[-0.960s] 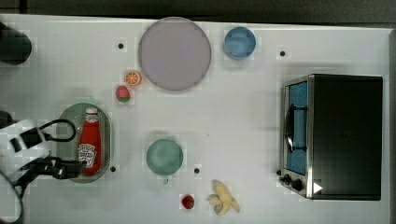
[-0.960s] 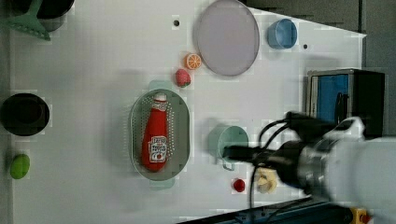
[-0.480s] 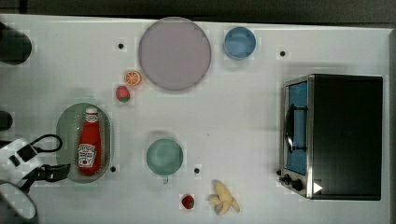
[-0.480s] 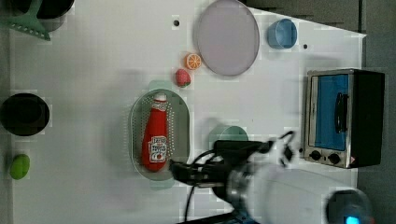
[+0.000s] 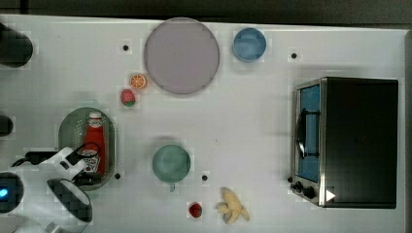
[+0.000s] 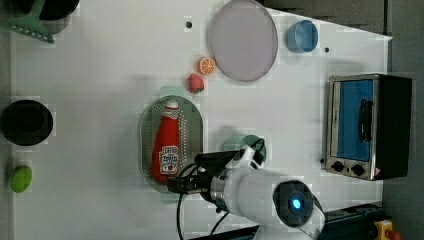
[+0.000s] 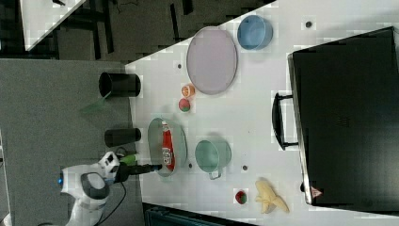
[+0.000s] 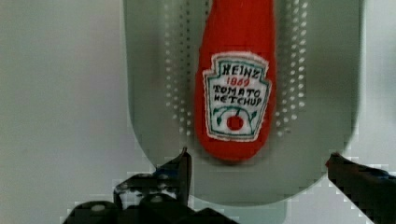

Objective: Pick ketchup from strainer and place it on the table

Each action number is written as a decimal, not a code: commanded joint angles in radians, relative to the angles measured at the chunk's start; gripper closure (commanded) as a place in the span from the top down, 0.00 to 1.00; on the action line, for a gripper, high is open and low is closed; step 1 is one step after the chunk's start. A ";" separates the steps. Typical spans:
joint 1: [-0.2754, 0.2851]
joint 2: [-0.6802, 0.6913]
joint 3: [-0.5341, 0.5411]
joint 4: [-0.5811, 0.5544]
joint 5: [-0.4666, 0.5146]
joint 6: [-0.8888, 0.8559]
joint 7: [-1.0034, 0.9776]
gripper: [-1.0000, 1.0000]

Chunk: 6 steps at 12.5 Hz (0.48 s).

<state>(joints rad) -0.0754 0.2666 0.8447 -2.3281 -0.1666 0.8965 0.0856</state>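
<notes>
The gripper [image 8: 257, 168] hangs with its two dark fingers [image 8: 180, 170] spread wide and nothing between them, poised over the rounded end of the strainer [image 8: 322, 93]. Just ahead of the fingertips the ketchup [image 8: 236, 70] lies flat on the strainer's perforated bottom, label up, its base end nearest the gripper and its white cap pointing away. The strainer rests on the table [image 5: 252, 121].

Ketchup [image 8: 236, 70]: soft red fabric, stitched label. Strainer [image 8: 322, 93]: matt pale-green perforated plastic. Table [image 5: 243, 126]: smooth matt white. Oven [image 5: 359, 141]: shiny metal.
</notes>
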 commanded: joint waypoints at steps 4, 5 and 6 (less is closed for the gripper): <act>-0.009 0.146 -0.047 0.034 -0.160 0.133 0.057 1.00; -0.007 0.177 -0.055 0.036 -0.183 0.154 0.081 1.00; -0.002 0.206 -0.064 0.040 -0.210 0.168 0.105 1.00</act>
<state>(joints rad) -0.0679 0.4651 0.7856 -2.3066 -0.3428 1.0557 0.1171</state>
